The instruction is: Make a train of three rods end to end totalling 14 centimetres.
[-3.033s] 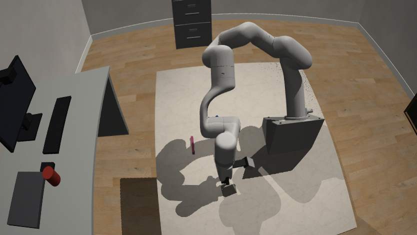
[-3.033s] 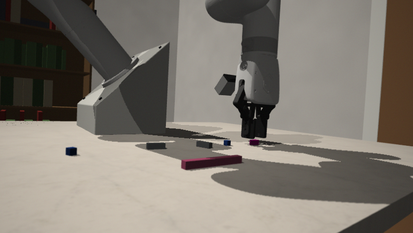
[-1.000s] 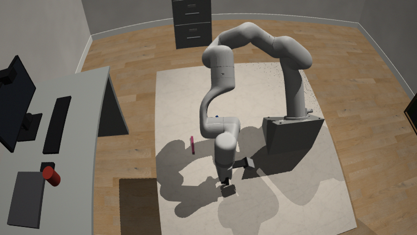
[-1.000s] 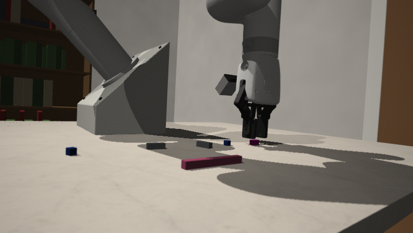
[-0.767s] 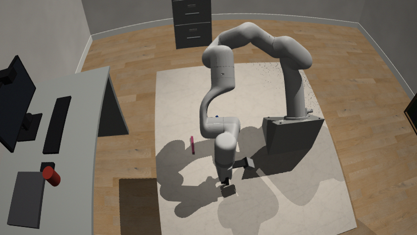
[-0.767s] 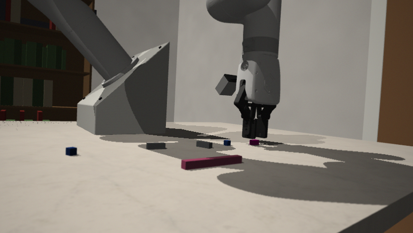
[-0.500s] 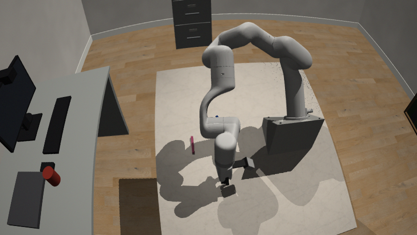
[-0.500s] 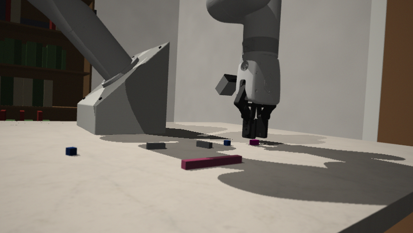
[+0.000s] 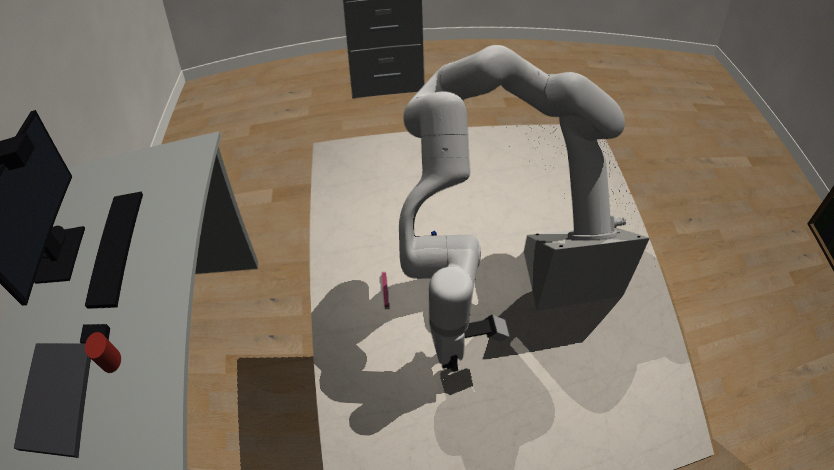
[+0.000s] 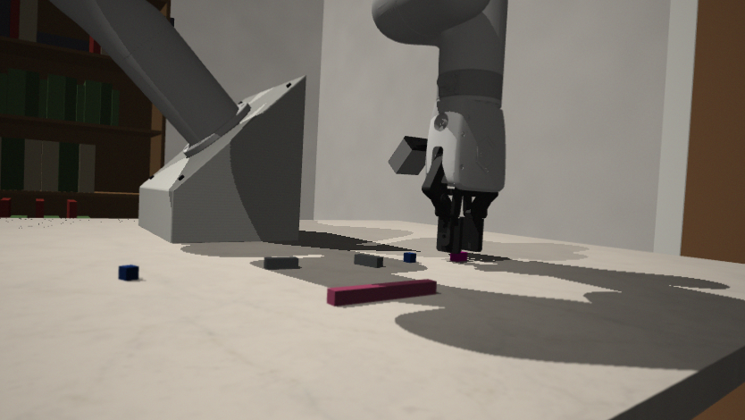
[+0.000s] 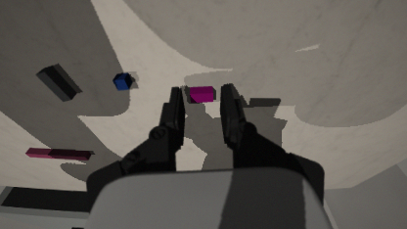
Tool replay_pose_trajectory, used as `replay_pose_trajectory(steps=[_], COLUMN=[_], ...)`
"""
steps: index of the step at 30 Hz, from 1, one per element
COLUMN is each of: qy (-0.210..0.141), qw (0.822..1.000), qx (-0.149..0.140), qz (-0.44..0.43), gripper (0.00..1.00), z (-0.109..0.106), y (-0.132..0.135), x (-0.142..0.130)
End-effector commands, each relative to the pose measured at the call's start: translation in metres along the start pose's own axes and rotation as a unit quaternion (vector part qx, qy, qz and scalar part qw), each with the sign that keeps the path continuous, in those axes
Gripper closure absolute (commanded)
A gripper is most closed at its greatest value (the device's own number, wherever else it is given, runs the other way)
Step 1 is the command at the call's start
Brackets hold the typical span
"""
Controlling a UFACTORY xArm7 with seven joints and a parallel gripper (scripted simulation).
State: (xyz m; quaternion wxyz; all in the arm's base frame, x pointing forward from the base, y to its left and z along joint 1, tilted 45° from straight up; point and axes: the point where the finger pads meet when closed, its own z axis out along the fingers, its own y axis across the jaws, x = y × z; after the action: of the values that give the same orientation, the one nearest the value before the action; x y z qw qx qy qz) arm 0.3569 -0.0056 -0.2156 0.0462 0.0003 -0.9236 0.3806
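Toward the near part of the tabletop (image 9: 373, 175) (image 10: 208, 339) (image 11: 342, 29), a long pink rod (image 9: 385, 291) (image 10: 382, 292) (image 11: 59, 154) lies flat, running left to right with a slight slant. A little farther back, well to the left, sits a small blue rod (image 9: 433, 232) (image 10: 129, 272). Behind the pink one come two short grey rods, well apart: a left grey rod (image 10: 280, 263) and a middle grey rod (image 10: 368, 260) (image 11: 58, 83), the latter turned at a different angle. Just right of the middle one rests a second blue rod (image 10: 409, 257) (image 11: 123, 81).

Farther still, on the right, the magenta rod (image 10: 458, 256) (image 11: 202, 94) lies on the tabletop beneath the gripper (image 9: 450, 364) (image 10: 459, 245) (image 11: 202, 100). The gripper points straight down, its fingers parted and grasping nothing — partly open, with the magenta rod showing between them from the wrist. All six rods lie separate from one another. At far left stands the arm's wedge-shaped grey base (image 9: 583, 274) (image 10: 205, 208) — beyond it, a wooden bookshelf (image 10: 157, 169).
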Motion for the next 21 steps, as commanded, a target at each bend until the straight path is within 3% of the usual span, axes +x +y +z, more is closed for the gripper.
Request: replay_pose_trajectory(steps=[1,21], qy=[-0.002,-0.002], qw=[1.0,1.0], qx=[-0.001,-0.001], qz=[0.0,0.0], gripper=[0.64,0.64], z=[0.0016,0.0086], y=[0.0013,0.0013], x=[-0.0011,-0.0011])
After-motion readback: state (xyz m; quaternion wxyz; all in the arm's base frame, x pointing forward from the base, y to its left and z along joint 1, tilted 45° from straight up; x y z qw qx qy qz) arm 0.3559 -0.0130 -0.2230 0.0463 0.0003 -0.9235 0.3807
